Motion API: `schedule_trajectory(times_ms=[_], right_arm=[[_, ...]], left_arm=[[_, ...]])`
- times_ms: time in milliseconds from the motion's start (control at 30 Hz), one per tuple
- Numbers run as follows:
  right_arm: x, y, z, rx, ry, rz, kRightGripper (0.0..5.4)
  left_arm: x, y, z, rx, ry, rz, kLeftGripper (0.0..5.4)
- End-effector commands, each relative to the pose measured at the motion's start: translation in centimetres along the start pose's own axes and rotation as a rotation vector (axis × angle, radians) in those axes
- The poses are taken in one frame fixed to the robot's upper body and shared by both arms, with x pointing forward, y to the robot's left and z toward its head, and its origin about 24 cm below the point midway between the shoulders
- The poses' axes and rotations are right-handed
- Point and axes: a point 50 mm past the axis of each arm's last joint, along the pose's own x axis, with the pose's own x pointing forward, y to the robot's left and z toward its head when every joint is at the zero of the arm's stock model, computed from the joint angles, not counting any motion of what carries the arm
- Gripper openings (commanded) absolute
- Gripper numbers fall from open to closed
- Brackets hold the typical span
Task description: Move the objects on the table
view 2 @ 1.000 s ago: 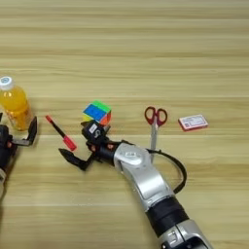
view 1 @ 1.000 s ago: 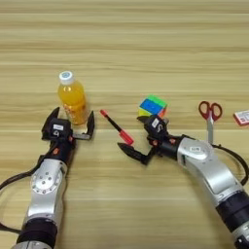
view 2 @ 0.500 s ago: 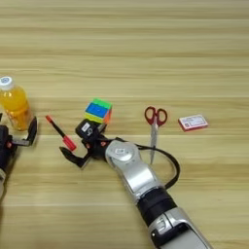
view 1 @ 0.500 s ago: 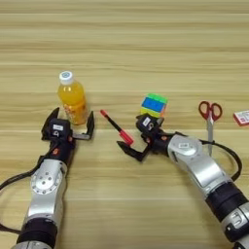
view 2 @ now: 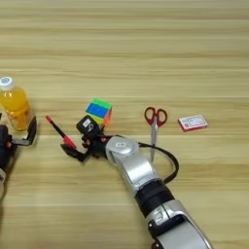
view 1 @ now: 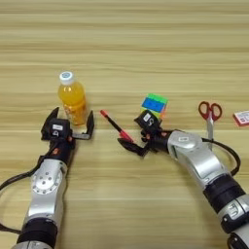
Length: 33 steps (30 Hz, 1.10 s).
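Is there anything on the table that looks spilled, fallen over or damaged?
Nothing stands out. The bottle stands upright with its cap on, between the open fingers of the left gripper. The pen lies flat on the table, with the right gripper at its lower end. The scissors and small red card lie undisturbed.

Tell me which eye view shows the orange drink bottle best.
The left eye view: the bottle stands whole, clear of the picture edge, between the open left pincer's fingers. The right eye view puts it at the left edge, with that pincer partly cut off.
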Motion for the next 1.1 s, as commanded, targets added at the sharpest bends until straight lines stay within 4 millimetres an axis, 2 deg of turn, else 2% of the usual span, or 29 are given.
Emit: schedule_trajectory(times_ms=[33, 467, 1100], right_arm=[[-0.28, 0.20, -2.48, 0.079, 0.114, 0.009, 3.87], [-0.50, 0.10, -2.56, -0.074, 0.141, -0.031, 2.69], [-0.55, 0.13, -2.72, -0.092, 0.144, -0.036, 0.81]], left_arm=[[0.03, -0.03, -0.02, -0.005, 0.008, 0.006, 5.40], [0.03, -0.02, 0.02, -0.007, 0.006, 0.009, 5.40], [0.00, 0.07, -0.01, -0.010, 0.008, 0.010, 5.40]])
